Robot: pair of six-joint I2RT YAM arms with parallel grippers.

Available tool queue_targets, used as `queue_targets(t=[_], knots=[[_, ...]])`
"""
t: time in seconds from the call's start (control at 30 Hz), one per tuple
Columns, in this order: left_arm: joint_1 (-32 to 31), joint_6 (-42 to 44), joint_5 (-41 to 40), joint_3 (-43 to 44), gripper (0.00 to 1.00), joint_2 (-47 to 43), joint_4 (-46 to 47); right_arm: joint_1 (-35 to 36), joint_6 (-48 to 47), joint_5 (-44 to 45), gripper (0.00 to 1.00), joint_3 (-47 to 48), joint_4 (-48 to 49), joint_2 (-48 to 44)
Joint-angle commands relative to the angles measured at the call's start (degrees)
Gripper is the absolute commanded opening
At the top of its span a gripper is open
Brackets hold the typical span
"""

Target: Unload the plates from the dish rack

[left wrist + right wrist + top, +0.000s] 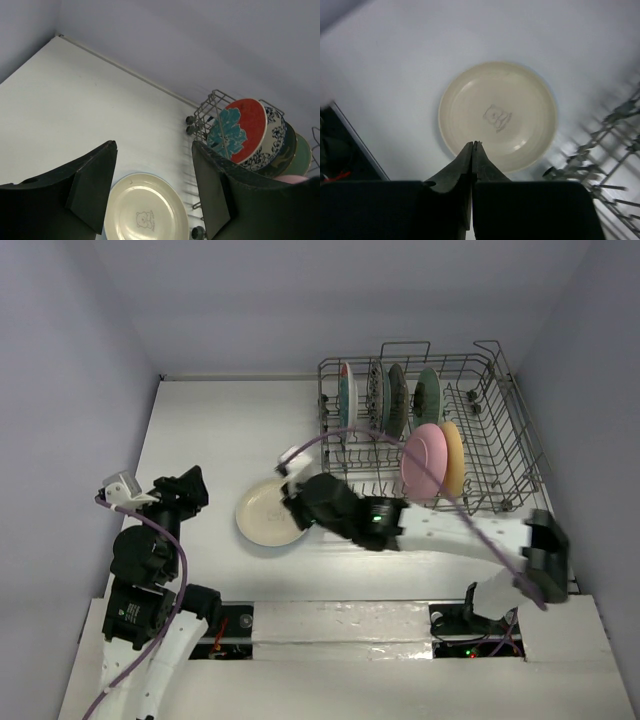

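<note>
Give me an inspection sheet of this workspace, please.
Surface: white table, one cream plate lying flat on it.
Job's things: dish rack holds six plates on edge: pink plate and orange-yellow plate in front, four back-row plates.
Clutter: nothing seen.
Grippers: left gripper open, empty; right gripper shut, empty, above the cream plate.
Cables: left purple cable, right purple cable, each along its arm.
Surroundings: plain pale walls.

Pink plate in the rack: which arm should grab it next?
Probably right. The right gripper, shut and empty over the cream plate, is nearer the pink plate, and that arm's base sits by the rack. The left gripper, open, is farther off.
</note>
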Motion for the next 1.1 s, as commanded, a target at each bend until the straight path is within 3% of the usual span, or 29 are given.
queue_targets(t=[0.0,0.07,0.17,0.2,0.27,0.3,0.4,0.57,0.73,0.83,1.07], knots=[[-0.23,0.79,4.97,-0.20,0.57,0.44,2.66,-8.14,6.21,4.47,0.00,-9.93,12.21,-16.21],[-0.23,1.15,8.82,-0.73,0.55,1.05,3.28,-13.08,9.81,3.59,0.00,-14.62,13.99,-26.37],[-0.23,1.76,11.39,-0.82,0.38,2.46,3.72,-22.48,12.47,4.90,0.00,-20.70,11.20,-34.41],[-0.23,1.77,11.66,-0.91,0.26,2.64,3.81,-24.68,13.52,5.17,0.07,-21.40,9.44,-38.09],[-0.23,1.94,12.36,-1.00,0.16,2.99,3.99,-30.82,14.32,4.13,0.16,-22.37,3.82,-40.49],[-0.23,1.94,12.36,-1.00,0.06,3.17,3.99,-32.42,15.45,3.68,0.25,-22.64,2.15,-41.37],[-0.23,2.03,12.10,-0.91,0.00,3.17,3.64,-36.65,18.08,1.83,0.48,-25.01,-1.73,-44.36],[-0.23,2.12,12.10,-0.82,0.00,3.08,3.55,-40.78,20.65,2.27,0.66,-28.61,-5.87,-46.65],[-0.23,2.03,11.92,-0.82,0.01,3.08,3.20,-49.04,20.38,-2.91,0.64,-31.34,-5.96,-47.18],[-0.23,1.94,11.40,-0.74,0.12,2.90,3.02,-49.67,20.65,-3.44,0.64,-32.65,-5.52,-48.06],[-0.23,1.94,11.66,-0.74,0.16,3.08,3.02,-51.25,20.91,-6.50,0.64,-34.76,-3.15,-46.66]])
